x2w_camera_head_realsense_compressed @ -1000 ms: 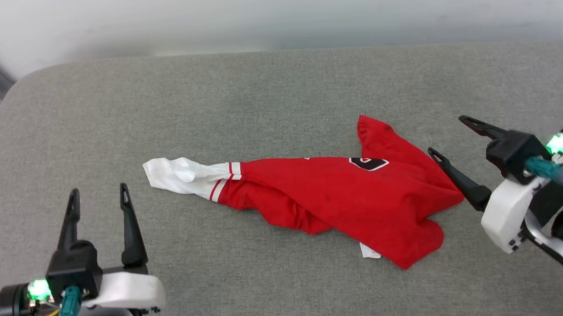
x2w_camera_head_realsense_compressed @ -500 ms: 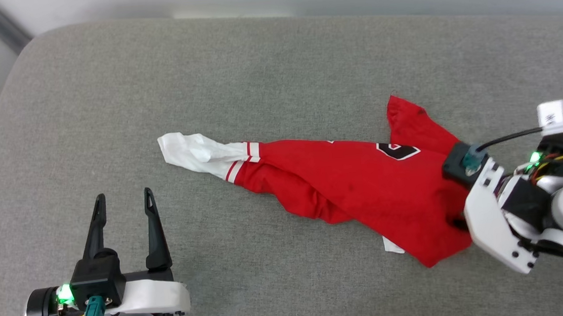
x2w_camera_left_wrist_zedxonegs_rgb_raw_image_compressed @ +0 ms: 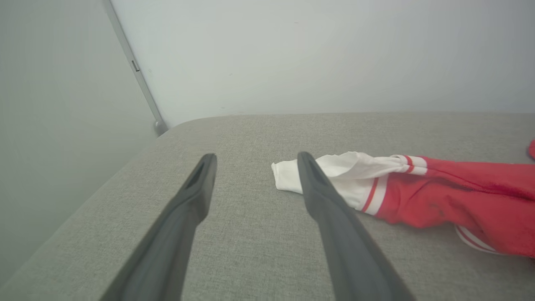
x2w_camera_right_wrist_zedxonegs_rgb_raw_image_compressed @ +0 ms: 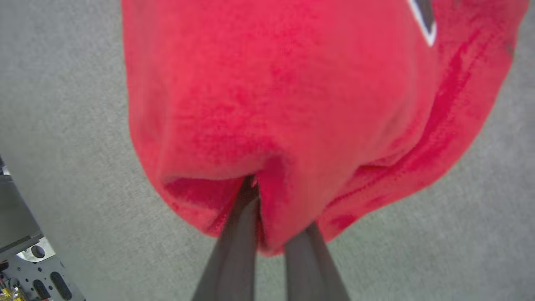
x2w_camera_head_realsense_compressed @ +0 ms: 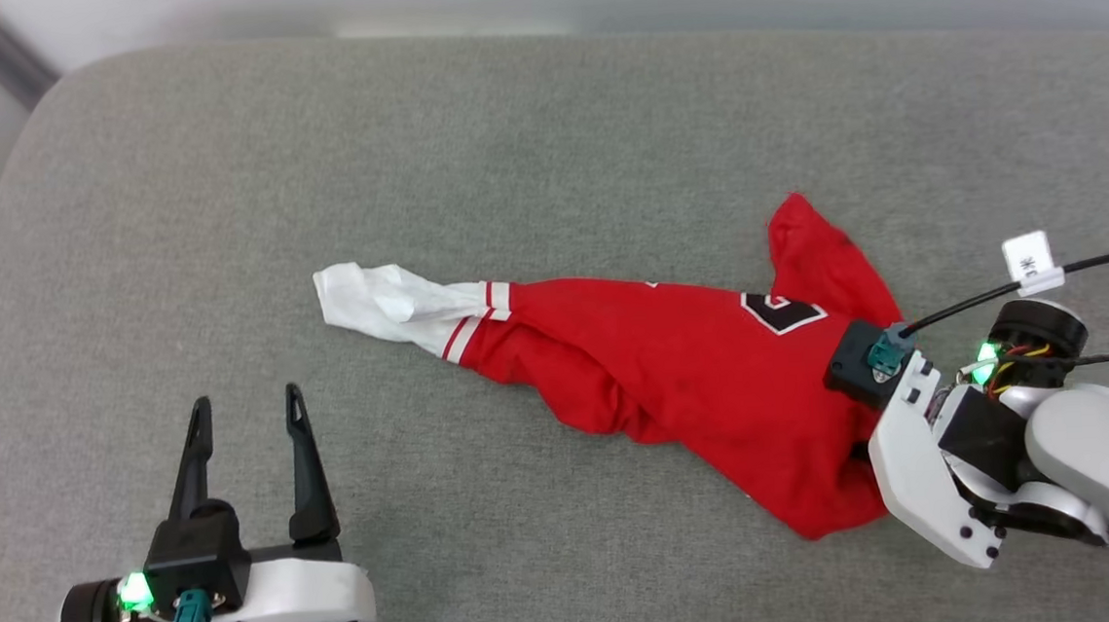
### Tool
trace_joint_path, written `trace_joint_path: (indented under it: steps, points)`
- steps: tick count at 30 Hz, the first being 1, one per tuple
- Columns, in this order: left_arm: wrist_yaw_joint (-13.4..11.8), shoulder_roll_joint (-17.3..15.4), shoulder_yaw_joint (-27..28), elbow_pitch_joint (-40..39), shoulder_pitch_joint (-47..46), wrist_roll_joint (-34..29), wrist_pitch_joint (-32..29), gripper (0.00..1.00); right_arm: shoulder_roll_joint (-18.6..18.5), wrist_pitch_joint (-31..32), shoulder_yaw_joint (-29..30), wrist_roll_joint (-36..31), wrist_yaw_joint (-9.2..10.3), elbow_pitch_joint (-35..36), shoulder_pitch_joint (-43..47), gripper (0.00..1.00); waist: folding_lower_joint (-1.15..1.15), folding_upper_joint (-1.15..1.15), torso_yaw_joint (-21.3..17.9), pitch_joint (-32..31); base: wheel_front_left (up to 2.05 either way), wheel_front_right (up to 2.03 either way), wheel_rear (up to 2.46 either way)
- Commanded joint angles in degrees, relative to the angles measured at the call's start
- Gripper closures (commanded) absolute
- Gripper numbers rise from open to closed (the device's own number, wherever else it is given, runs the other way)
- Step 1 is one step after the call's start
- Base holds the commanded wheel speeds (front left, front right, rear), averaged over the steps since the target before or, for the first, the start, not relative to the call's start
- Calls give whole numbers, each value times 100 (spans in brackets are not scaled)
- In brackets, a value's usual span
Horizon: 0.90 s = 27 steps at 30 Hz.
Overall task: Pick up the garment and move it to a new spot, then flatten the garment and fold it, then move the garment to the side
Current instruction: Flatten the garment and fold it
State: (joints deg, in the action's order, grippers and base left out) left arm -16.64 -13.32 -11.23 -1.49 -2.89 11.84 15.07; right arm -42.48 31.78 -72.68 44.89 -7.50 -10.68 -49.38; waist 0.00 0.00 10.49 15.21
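garment [x2w_camera_head_realsense_compressed: 676, 371]: lying crumpled in a long band across the middle and right of the worktop [x2w_camera_head_realsense_compressed: 408, 165]; running left to right in the head view; bunching up at its right end
sleeve [x2w_camera_head_realsense_compressed: 378, 304]: trailing off the garment's left end; showing white with red stripes at the seam; resting on the grey cloth cover
print [x2w_camera_head_realsense_compressed: 781, 312]: showing as a black, white-edged shape near the right end; being partly lost in a fold
right pincer [x2w_camera_right_wrist_zedxonegs_rgb_raw_image_compressed: 269, 217]: gripping the garment at its right end; squeezing a fold of red cloth between fingers standing nearly together; one tip being buried under the cloth
left pincer [x2w_camera_head_realsense_compressed: 246, 399]: standing open and gripping nothing; waiting at the front left of the worktop; pointing toward the far edge; sitting near the sleeve without touching it; held up clear of the worktop
wall [x2w_camera_left_wrist_zedxonegs_rgb_raw_image_compressed: 292, 50]: rising pale behind the worktop's far edge
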Motion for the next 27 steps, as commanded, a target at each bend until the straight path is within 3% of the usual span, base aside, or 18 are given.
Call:
trace_joint_path:
  steps: [1,4,5,7,11,17,18,21,27]
  points:
    - [47,60,61,22,106,-64,14,0,-92,-114,5,139,2,144,-134,100,0,0,-113,-183,0,0,0]
    - [121,117,161,15,200,-136,14,0,-370,-240,191,342,3,572,-307,100,0,0,-169,-288,0,0,0]
    - [204,200,210,-11,269,-217,14,0,-653,-223,528,584,3,1007,-460,100,0,0,-178,-306,0,0,0]
    - [260,246,242,-37,255,-268,14,0,-832,-215,830,661,4,1230,-646,100,0,0,-157,-261,0,0,0]
    - [376,361,306,-74,159,-357,14,0,-874,-111,1367,568,3,1303,-976,100,0,0,-91,-84,0,0,0]
    - [559,554,380,-83,-101,-461,14,0,-182,149,1666,245,3,387,-1565,100,0,0,83,336,0,0,0]
    - [639,637,432,-89,-235,-511,14,0,338,146,1564,-70,4,-423,-1876,100,0,0,152,556,0,0,0]
    - [725,736,454,-65,-378,-543,14,0,793,205,1272,-339,3,-1345,-1994,100,0,0,252,752,0,0,0]
    - [851,863,524,14,-566,-605,14,0,1266,501,407,-423,3,-2648,-1857,100,0,0,402,917,0,0,0]
